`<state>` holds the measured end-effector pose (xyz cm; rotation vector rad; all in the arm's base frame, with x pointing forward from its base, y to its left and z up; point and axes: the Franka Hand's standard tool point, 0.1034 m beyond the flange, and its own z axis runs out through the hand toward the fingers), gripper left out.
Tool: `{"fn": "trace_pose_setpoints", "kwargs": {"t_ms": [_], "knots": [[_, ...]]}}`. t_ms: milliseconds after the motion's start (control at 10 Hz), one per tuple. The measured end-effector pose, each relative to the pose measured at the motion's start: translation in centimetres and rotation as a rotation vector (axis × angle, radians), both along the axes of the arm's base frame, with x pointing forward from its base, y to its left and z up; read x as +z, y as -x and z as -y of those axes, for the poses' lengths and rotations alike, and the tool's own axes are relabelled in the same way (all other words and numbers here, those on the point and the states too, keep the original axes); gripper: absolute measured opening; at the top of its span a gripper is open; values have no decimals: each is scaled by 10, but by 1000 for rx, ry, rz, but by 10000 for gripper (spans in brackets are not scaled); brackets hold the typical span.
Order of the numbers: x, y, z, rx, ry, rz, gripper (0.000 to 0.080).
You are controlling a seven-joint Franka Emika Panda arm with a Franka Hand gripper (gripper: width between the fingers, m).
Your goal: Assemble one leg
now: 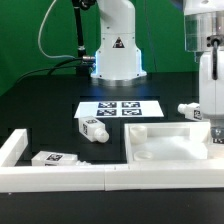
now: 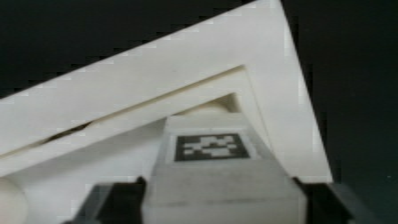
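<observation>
In the wrist view my gripper [image 2: 217, 198] is opening around a white leg [image 2: 217, 160] that carries a black-and-white tag. One dark finger [image 2: 111, 205] stands on each side of it. The leg points down at a corner of the white tabletop [image 2: 160, 95]. In the exterior view the tabletop [image 1: 165, 145] lies at the front right. My gripper [image 1: 214, 122] hangs over its right end at the picture's edge, and the leg between my fingers is mostly hidden there. Another leg [image 1: 93, 128] lies left of the tabletop, a second [image 1: 52, 158] at the front left, and a third [image 1: 190, 110] beside my gripper.
The marker board [image 1: 120, 108] lies in the middle of the table before the robot's base [image 1: 118, 60]. A white rail [image 1: 60, 180] runs along the front edge and turns up the exterior view's left side [image 1: 14, 148].
</observation>
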<state>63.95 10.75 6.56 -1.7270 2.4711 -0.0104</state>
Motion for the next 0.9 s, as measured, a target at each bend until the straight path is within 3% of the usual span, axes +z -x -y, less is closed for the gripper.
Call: {"fn": "trace_pose_setpoints", "kwargs": {"t_ms": [100,200,300,600,900], "knots": [[1,-1,0,22,2,3,549],[11,-4,2,108,7,23,549],[26,-7,2,154,3,46,627],[57,-10,-7,200,-21,49,648],[52,-10,-6,198,-15,53,648]]}}
